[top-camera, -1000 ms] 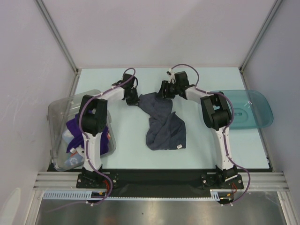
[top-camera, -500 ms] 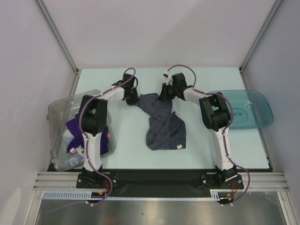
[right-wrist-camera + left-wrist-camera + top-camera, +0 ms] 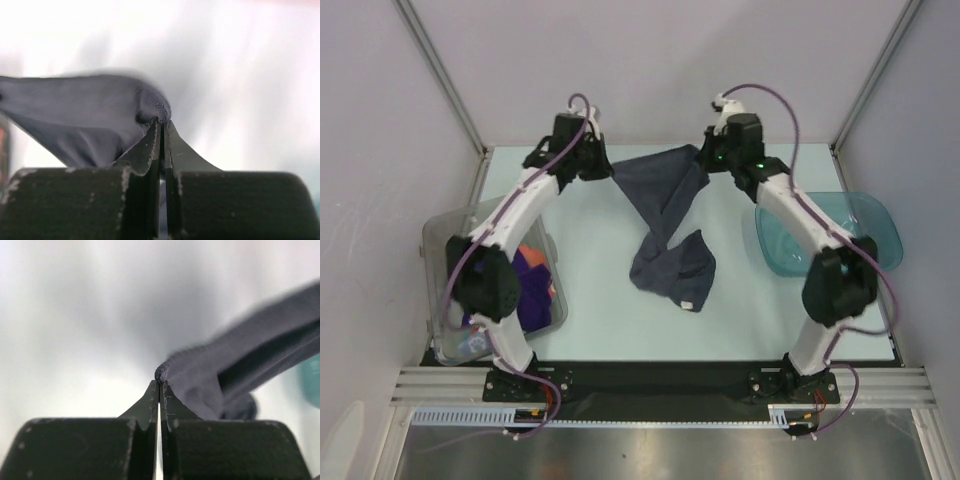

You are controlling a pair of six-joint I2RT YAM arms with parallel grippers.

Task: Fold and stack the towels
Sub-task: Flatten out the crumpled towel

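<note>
Top external view: nearest, a metal rail [image 3: 660,385] carries both arm bases at the edge of a pale mint worktop [image 3: 590,270], which is closed in by plain light-grey walls [image 3: 650,70] with aluminium posts at the corners. Nearer the bases than the left gripper [image 3: 610,172], and out to its left, stands a clear plastic bin [image 3: 445,225] with a purple towel [image 3: 527,285] and an orange-brown towel [image 3: 528,252] bunched inside. Nearer than the right gripper [image 3: 703,160], and out to its right, sits a teal tray [image 3: 880,240]. Between the two grippers, toward the far wall, a dark navy-grey towel [image 3: 665,200] is stretched by its top edge, each gripper closed on one corner. From there the cloth narrows and drops toward the bases, its lower part lying crumpled on the worktop. Both wrist views show the fingertips [image 3: 152,392] pinched tight on a rolled bit of dark fabric, trailing right from the left gripper and left from the right one
</note>
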